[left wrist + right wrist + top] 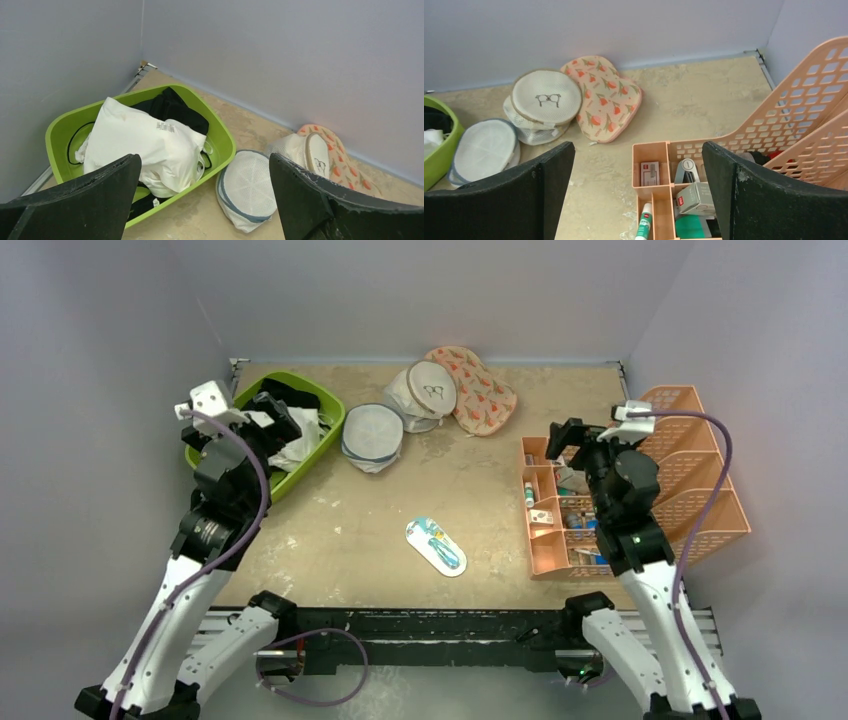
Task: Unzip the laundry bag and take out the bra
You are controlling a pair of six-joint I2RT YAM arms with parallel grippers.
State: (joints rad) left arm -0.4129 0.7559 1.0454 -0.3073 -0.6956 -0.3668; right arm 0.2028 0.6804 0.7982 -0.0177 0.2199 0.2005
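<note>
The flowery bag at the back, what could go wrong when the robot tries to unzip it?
1. The white bag with the glasses drawing overlaps the edge of the flowery bag, so a grab there may catch the wrong one.
2. The likely zip pull is just a small white tab at the bag's lower tip; the robot might pinch cloth instead.
3. The bag lies loose, so it may slide rather than open.

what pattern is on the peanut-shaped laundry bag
The laundry bag is pinkish-beige with small orange-red flowers and green leaves, clearest in the right wrist view.
</note>
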